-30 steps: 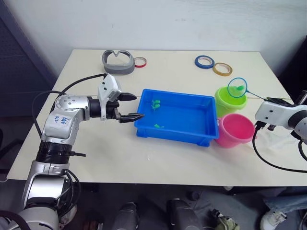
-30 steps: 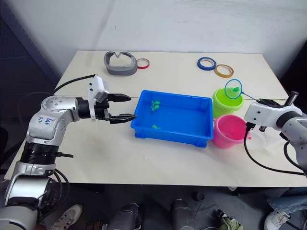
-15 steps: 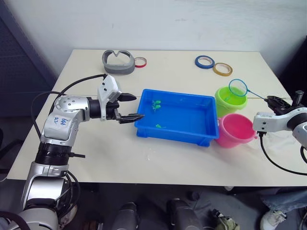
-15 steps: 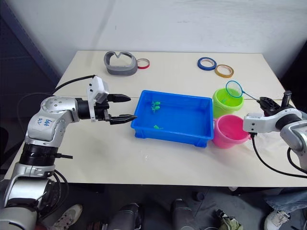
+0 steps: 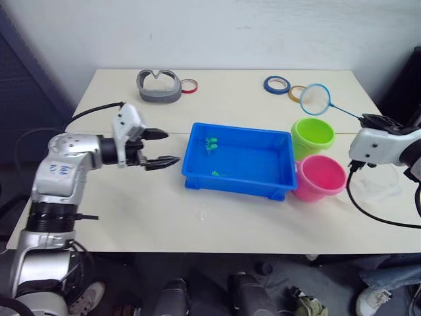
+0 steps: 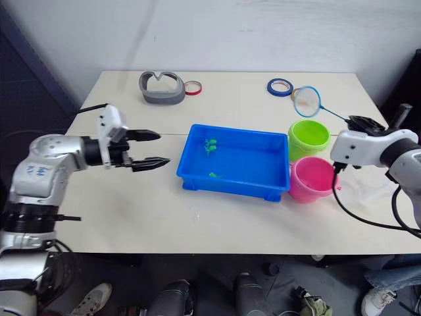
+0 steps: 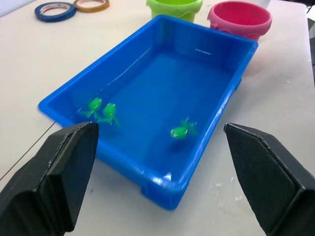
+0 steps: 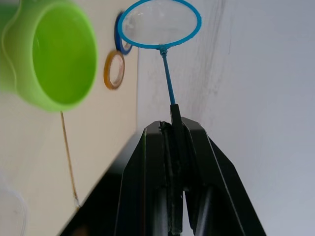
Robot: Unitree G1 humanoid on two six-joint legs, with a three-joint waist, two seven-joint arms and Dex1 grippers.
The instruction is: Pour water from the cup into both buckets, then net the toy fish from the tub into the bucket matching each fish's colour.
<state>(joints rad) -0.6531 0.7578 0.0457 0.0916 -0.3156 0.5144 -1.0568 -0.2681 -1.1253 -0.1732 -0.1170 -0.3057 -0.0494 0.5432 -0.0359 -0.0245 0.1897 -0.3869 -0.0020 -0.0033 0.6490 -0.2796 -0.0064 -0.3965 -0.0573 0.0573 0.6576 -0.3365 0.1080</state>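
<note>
Fish (image 5: 212, 142), three green ones, sit in the blue tub (image 5: 197, 178) in the eye views. The right gripper (image 5: 372, 120) holds the net (image 5: 315, 99) up behind the green bucket (image 5: 313, 135) (the pink bucket (image 5: 320, 178) is next to it). In the left wrist view, the left gripper (image 7: 157, 182) is wide open by the tub. In the right wrist view, fingers pinch the net's handle. I think netting is under way; next, dip the net under a fish.

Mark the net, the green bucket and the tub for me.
net (image 5: 315, 99): left eye view, on the mesh inside the hoop.
green bucket (image 5: 313, 133): left eye view, on its inner wall.
tub (image 5: 231, 184): left eye view, on its near rim.
</note>
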